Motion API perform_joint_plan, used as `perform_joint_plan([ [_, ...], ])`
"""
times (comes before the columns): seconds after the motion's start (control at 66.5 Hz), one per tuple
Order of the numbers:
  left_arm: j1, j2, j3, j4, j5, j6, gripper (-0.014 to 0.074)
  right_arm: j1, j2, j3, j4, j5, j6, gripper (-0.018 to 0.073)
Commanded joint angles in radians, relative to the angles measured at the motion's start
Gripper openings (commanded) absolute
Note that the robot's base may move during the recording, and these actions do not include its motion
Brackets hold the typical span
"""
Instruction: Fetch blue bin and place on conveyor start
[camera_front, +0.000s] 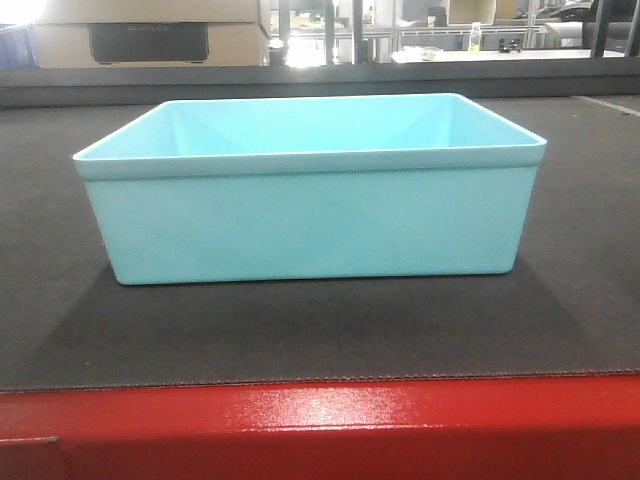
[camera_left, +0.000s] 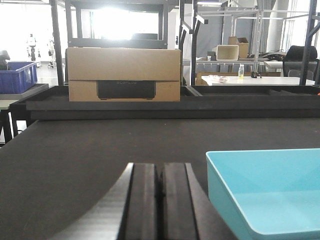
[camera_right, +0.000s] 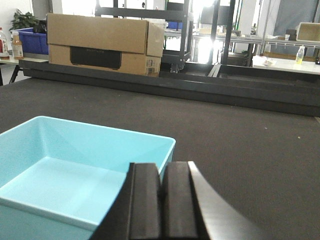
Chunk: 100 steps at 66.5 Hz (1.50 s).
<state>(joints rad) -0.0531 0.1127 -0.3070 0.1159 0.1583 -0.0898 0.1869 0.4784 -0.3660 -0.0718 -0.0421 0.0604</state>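
Both end effectors have their pads pressed together with nothing between them. Seen from the left wrist view, the left end effector (camera_left: 160, 200) hangs low over the dark belt of the conveyor start (camera_left: 100, 150), its two black fingers (camera_left: 142, 200) meeting along a thin seam. It is apart from the blue bin (camera_left: 270, 195), whose near left corner and rim lie just to its right. Seen from the right wrist view, the right end effector (camera_right: 161, 200) is likewise closed flat, and sits just beside the bin's right-hand wall near the rim; whether it touches the plastic I cannot tell.

From the front view, the bin stands upright and empty on the belt, its long side square to the red frame (camera_front: 320, 420) that borders the belt's near edge. A strip of bare belt separates the bin's base from that red edge. Its thin flared rim runs level all round, and the corners are rounded.

Open belt spreads to the left of the bin in the left wrist view and to the right of it in the right wrist view, stretching back to a dark raised rail (camera_right: 200, 87) along the far edge. Beyond that rail sits a cardboard box (camera_left: 123, 74) with a black handle slot, and farther left a dark blue crate (camera_left: 17, 76) on a side bench.
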Motion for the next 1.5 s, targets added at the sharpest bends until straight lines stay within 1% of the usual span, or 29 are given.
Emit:
perform_joint_plan([
  [0.0,0.001,-0.006,0.003,0.003,-0.02,0.003,-0.0111,-0.005,-0.006,0.002,-0.01,-0.037,-0.005,-0.0153],
  [0.316,0.001,-0.006,0.003,0.003,-0.02,0.003,-0.0111,-0.005,-0.006,0.002,-0.01,-0.037,-0.005,-0.0153],
  [0.436,0.009,-0.01,0.031,-0.061,-0.027,0.006,-0.0111,-0.005,-0.006,0.002,-0.01,-0.037,-0.005,-0.0153],
  [0.511,0.042,-0.023,0.069,-0.063,-0.029,0.051,-0.0111,-0.005,-0.006,0.002,-0.01,-0.037,-0.005,-0.0153],
  [0.541,0.054,-0.03,0.089,-0.07,-0.04,0.065,-0.0111,-0.005,-0.006,0.002,-0.01,-0.037,-0.005,-0.0153],
  [0.647,0.091,-0.063,0.183,-0.103,-0.105,0.065,-0.0111,-0.005,-0.006,0.002,-0.01,-0.037,-0.005,-0.0153],
  [0.767,0.115,-0.102,0.303,-0.104,-0.208,0.065,-0.0111,-0.005,-0.006,0.002,-0.01,-0.037,-0.005,-0.0153],
  [0.812,0.122,-0.113,0.307,-0.104,-0.238,0.065,-0.0111,-0.005,-0.006,0.002,-0.01,-0.037,-0.005,-0.0153],
  [0.857,0.124,-0.113,0.307,-0.104,-0.165,0.065,-0.0111,-0.005,-0.006,0.002,-0.01,-0.037,-0.005,-0.0153],
  [1.489,0.124,-0.113,0.307,-0.104,-0.176,0.065,-0.0111,-0.005,-0.006,0.002,-0.01,-0.043,-0.005,-0.0153],
])
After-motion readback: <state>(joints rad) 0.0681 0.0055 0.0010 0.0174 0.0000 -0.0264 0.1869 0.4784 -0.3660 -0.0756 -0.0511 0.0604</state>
